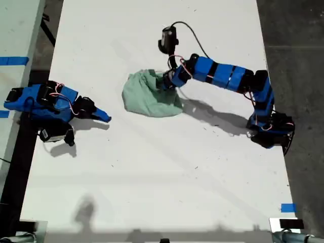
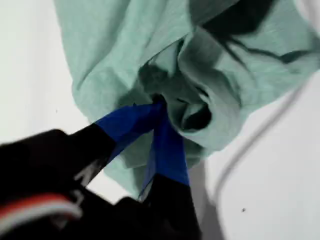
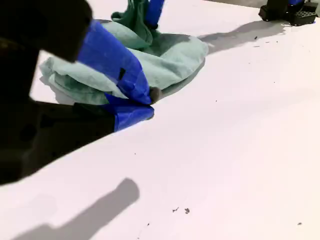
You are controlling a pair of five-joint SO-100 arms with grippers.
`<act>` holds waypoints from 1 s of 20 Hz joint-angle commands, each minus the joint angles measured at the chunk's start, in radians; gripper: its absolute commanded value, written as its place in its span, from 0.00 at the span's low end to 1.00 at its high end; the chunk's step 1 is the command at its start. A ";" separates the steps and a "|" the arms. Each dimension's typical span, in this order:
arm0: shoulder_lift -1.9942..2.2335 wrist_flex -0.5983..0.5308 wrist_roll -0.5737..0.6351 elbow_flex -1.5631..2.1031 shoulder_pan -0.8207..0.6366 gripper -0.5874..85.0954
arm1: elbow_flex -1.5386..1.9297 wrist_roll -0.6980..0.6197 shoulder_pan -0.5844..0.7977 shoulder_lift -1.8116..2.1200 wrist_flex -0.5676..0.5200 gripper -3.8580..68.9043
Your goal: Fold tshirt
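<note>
The tshirt [image 1: 150, 94] sits bunched just above the white table's [image 1: 152, 172] centre, the first gripper [image 1: 165, 81] pinched tight on a fold at its two o'clock edge, while the second gripper [image 1: 105, 117], jaws together and empty, rests at eight o'clock.

No text, label, brand, number or sign can be read in any of the views.
</note>
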 commanded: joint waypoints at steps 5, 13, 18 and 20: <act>0.103 0.003 0.012 0.014 -0.020 0.01 | 0.044 0.026 0.302 0.215 -0.170 0.04; 0.103 0.003 0.014 0.014 -0.015 0.01 | 0.451 0.005 0.146 0.652 -0.046 0.04; 0.103 0.003 0.014 0.014 -0.014 0.01 | 0.109 -0.037 -0.057 0.270 -0.074 0.04; 0.103 0.003 0.014 0.014 -0.012 0.01 | 0.044 -0.044 -0.114 0.189 -0.075 0.04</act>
